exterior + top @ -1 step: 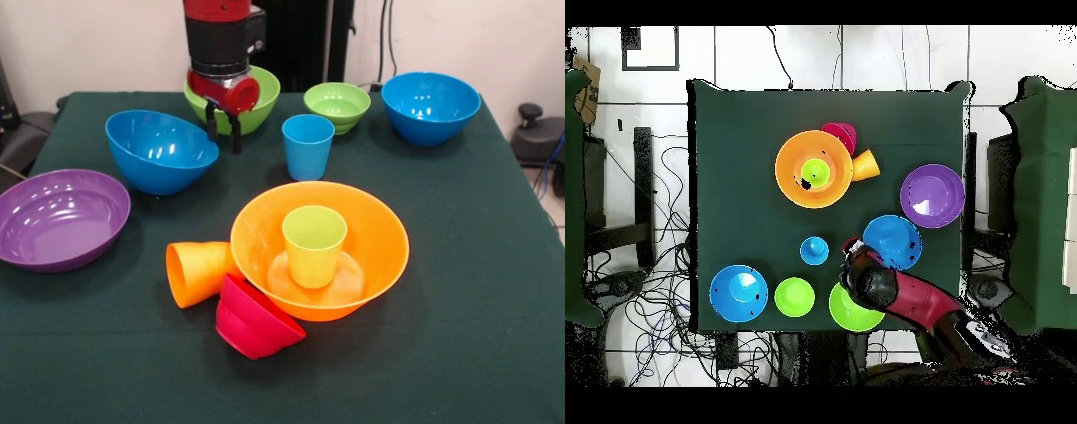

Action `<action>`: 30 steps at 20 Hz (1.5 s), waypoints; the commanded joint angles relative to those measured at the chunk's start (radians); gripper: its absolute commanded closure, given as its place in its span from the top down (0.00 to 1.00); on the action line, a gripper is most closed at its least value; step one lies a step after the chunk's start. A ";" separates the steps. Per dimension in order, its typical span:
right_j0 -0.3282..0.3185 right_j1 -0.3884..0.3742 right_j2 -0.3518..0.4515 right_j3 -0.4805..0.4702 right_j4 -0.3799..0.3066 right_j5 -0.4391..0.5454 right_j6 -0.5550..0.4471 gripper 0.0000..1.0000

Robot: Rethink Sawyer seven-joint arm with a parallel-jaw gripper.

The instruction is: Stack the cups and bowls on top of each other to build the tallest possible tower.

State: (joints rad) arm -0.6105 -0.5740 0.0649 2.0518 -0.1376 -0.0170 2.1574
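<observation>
Green-clothed table (459,291) carries bowls (161,148) and cups (307,146)

robot lab, cloth-covered table (494,291), floor cables (650,300) (tangled)

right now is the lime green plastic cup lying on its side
No, the lime green plastic cup stands upright, mouth up, inside the big orange plastic bowl.

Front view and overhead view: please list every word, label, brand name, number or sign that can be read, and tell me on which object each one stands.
None: no readable text in either view.
The bowls, for example the orange bowl, and the cups, for example the blue cup, are plain coloured plastic without print.
The gripper and the green tablecloth show no lettering.
</observation>
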 commanded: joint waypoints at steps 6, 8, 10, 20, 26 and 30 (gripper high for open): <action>-0.014 -0.076 0.052 -0.047 0.030 0.105 0.084 1.00; -0.017 -0.095 0.056 -0.040 0.031 0.122 0.079 1.00; -0.018 -0.092 0.057 -0.042 0.029 0.118 0.079 1.00; -0.002 0.063 0.051 -0.159 0.018 0.037 0.073 1.00; 0.006 0.111 0.046 -0.203 0.014 0.019 0.076 1.00; -0.005 0.125 0.045 -0.217 0.001 0.019 0.068 1.00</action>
State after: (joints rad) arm -0.6230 -0.5281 0.0643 1.9335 -0.1380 -0.0169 2.1574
